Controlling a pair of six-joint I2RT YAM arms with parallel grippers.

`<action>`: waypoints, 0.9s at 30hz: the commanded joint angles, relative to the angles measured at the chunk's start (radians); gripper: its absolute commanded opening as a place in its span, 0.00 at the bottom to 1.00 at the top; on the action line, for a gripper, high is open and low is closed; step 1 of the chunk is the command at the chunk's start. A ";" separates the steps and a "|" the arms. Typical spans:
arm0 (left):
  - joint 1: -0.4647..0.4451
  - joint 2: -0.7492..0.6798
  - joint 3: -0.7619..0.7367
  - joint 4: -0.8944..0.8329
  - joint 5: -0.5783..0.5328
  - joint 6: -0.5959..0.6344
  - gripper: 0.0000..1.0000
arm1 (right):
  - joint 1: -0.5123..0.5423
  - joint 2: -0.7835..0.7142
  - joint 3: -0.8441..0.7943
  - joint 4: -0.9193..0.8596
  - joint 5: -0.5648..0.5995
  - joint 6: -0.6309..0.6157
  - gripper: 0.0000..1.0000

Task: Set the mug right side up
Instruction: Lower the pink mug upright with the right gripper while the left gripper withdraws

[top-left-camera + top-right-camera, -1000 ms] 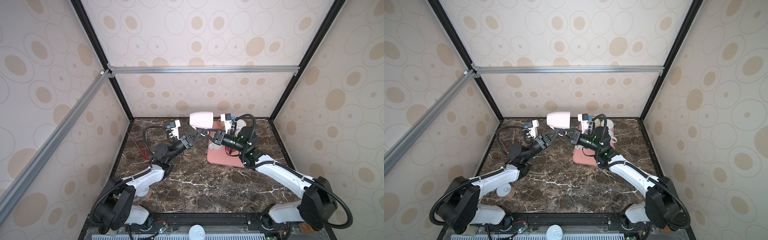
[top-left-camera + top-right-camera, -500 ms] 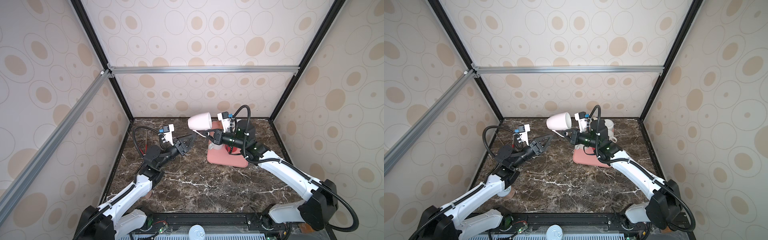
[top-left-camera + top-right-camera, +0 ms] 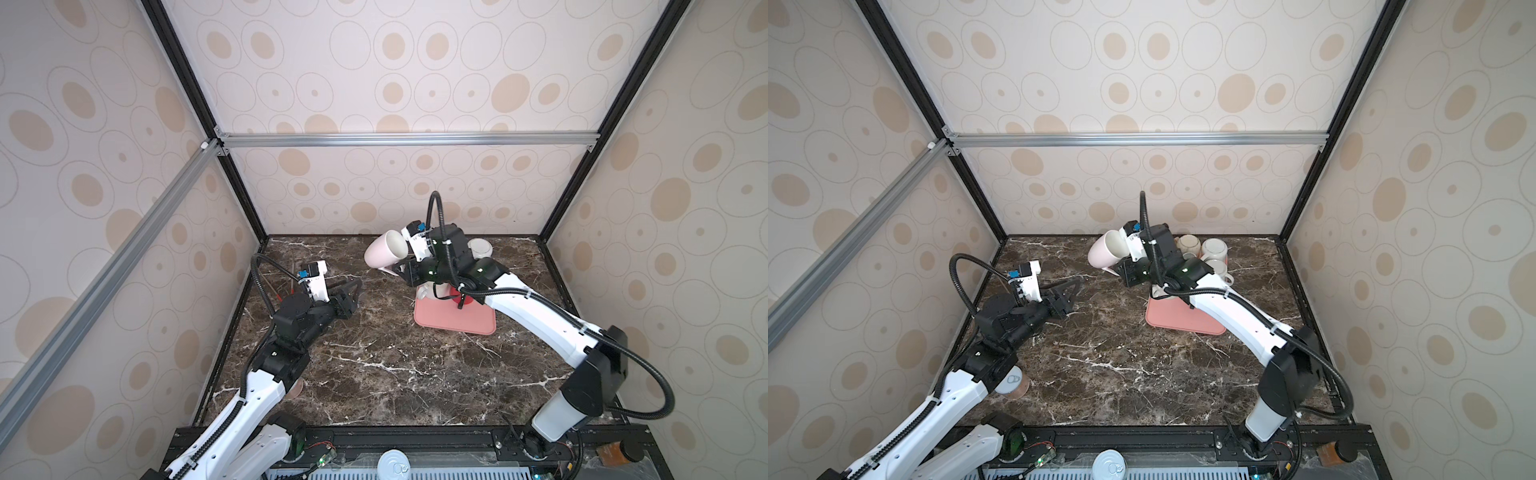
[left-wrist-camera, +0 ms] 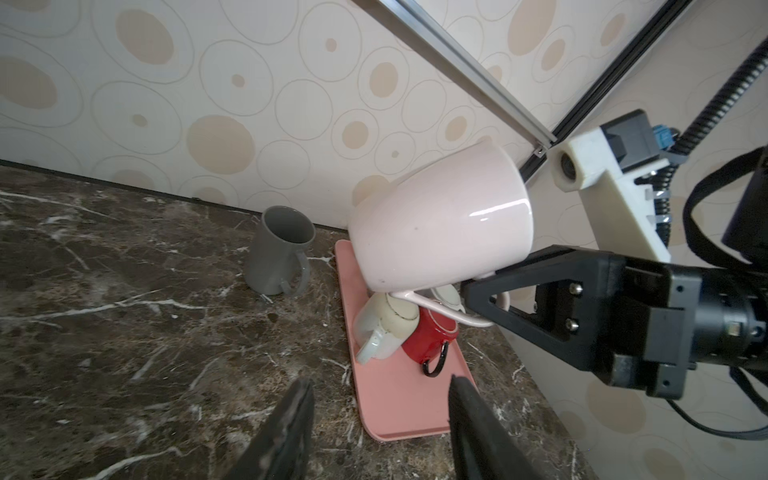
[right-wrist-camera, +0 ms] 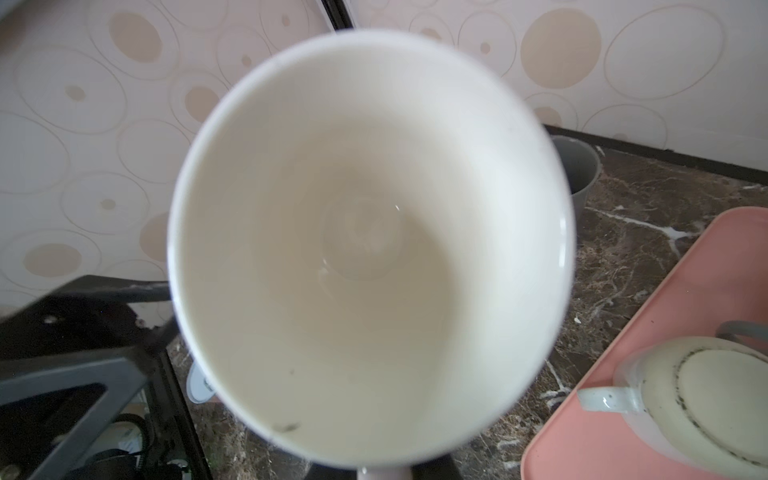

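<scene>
At the far middle, in both top views, the pink mug [image 3: 384, 253] is held aloft and tilted, mouth up and rightward, by the right gripper [image 3: 395, 269]; the left gripper [image 3: 354, 286] is seen apart, leftward. From the left wrist, its fingers [image 4: 291, 424] are seen spread, empty; the mug's handle [image 4: 436, 309] is pinched by the right fingers. From the right wrist, the mug's inside is shown.

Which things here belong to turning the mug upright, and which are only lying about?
For the job: pink mug, held tilted in the air; right gripper, shut on its handle.
Lying about: grey mug, red mug, cream mugs, pink tray.
</scene>
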 commanded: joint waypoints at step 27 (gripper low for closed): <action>0.120 0.253 -0.039 0.019 0.023 0.154 0.56 | 0.016 0.686 0.630 -0.309 0.286 -0.229 0.01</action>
